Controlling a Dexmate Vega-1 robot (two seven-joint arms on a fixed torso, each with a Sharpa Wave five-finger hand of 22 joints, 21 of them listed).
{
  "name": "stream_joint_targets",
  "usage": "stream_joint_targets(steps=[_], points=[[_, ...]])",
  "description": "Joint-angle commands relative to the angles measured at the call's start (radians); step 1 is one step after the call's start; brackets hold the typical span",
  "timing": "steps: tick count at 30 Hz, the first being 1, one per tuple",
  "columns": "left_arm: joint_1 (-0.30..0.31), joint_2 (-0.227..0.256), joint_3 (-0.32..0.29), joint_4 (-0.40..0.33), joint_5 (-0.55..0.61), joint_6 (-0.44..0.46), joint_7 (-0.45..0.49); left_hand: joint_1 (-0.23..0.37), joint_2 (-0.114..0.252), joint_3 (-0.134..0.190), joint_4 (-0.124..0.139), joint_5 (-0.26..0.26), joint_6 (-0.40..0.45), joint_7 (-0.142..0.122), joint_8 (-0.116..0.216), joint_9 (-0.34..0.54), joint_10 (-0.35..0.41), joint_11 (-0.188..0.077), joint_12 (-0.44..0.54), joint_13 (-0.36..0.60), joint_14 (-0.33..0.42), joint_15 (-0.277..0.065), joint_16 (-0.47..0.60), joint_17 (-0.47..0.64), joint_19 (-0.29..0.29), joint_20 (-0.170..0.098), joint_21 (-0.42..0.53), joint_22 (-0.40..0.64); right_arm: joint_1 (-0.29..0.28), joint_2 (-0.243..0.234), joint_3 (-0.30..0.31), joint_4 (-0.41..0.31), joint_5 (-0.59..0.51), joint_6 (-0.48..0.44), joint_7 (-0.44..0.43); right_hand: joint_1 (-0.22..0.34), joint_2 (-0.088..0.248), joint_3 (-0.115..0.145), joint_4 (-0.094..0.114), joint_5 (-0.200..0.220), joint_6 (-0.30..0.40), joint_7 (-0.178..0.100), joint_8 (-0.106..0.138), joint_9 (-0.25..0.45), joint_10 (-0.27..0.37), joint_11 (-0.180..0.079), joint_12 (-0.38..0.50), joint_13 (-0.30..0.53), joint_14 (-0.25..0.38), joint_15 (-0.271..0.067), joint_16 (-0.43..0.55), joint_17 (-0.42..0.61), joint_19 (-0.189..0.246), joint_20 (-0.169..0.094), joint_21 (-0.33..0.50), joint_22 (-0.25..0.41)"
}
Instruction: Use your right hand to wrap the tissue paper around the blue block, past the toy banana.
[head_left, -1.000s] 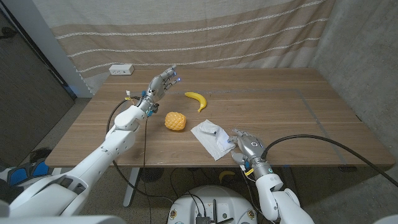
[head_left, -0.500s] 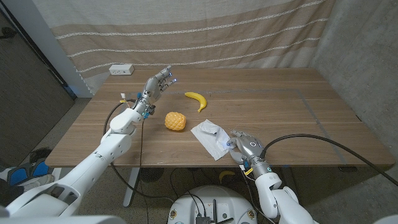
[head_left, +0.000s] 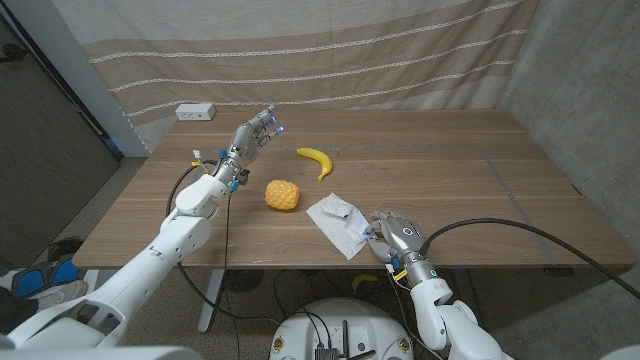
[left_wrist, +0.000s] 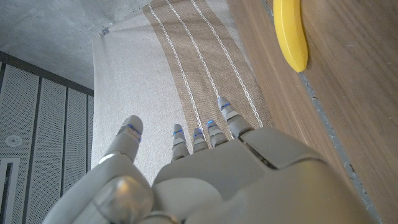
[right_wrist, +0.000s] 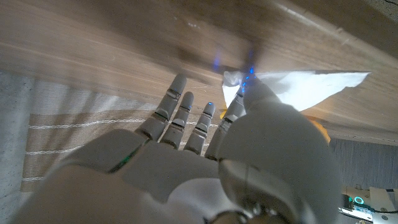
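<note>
in the head view, the wooden table (head_left: 480, 170) is seen from above. the tissue paper (head_left: 340, 222) is laid near the front edge, right of the middle, with a lump raised under its far part; the blue block itself cannot be made out. the right hand (head_left: 392, 238) is placed at the paper's near right corner, touching it; whether the corner is pinched or only touched cannot be told here. the toy banana (head_left: 318, 159) is found farther back, well apart from the paper. a yellow toy pineapple (head_left: 282, 195) is set just left of the paper. the left hand (head_left: 256, 132) is held up above the table's far left part, its fingers spread and nothing held. a white power strip (head_left: 195, 112) is seen at the back left corner.

in the left wrist view, the left hand (left_wrist: 205, 168) is shown with fingers apart and extended toward a striped curtain (left_wrist: 186, 68), and the toy banana (left_wrist: 291, 34) is seen on the wood.

in the right wrist view, the right hand (right_wrist: 205, 162) is shown with fingers extended side by side, slightly apart. the thumb is laid against the edge of the tissue paper (right_wrist: 298, 90); a firm pinch cannot be confirmed.
</note>
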Motion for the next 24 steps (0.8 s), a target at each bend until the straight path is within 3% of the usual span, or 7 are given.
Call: stream_joint_targets(steps=[1, 13, 24], points=[[-0.001, -0.001, 0.002, 0.005, 0.000, 0.002, -0.004, -0.006, 0.001, 0.002, 0.006, 0.001, 0.005, 0.001, 0.001, 0.004, 0.003, -0.004, 0.001, 0.003, 0.007, -0.002, 0.000, 0.003, 0.006, 0.000, 0.005, 0.005, -0.001, 0.022, 0.014, 0.019, 0.041, 0.043, -0.112, -0.001, 0.014, 0.004, -0.004, 0.015, 0.070, 0.084, 0.006, 0.007, 0.016, -0.006, 0.009, 0.000, 0.019, -0.169, -0.009, -0.011, 0.009, -0.072, 0.004, 0.001], [-0.001, -0.004, -0.005, 0.026, -0.011, 0.004, -0.005, -0.007, 0.001, 0.003, 0.005, 0.001, 0.003, 0.000, 0.000, 0.004, -0.001, -0.004, 0.000, 0.003, 0.006, -0.002, -0.001, 0.003, 0.005, -0.001, 0.004, 0.005, 0.019, 0.044, 0.029, 0.017, 0.057, 0.088, -0.196, -0.022, 0.038, 0.006, 0.007, 0.048, 0.044, 0.087, 0.034, 0.066, 0.017, -0.010, -0.004, -0.005, 0.020, -0.170, -0.038, -0.033, -0.004, -0.087, -0.005, -0.001], [-0.013, -0.014, -0.007, 0.057, -0.008, 0.004, 0.005, -0.007, 0.000, 0.003, 0.004, 0.001, 0.001, 0.001, -0.001, 0.004, -0.002, -0.004, -0.001, 0.003, 0.005, -0.002, -0.002, 0.003, 0.004, 0.000, 0.003, 0.005, 0.083, 0.019, 0.029, -0.023, 0.039, 0.074, -0.061, -0.037, 0.048, 0.004, 0.010, 0.071, 0.032, 0.087, 0.064, 0.114, 0.017, -0.010, -0.009, 0.001, 0.008, -0.167, -0.055, -0.039, -0.023, -0.085, -0.017, -0.001]])
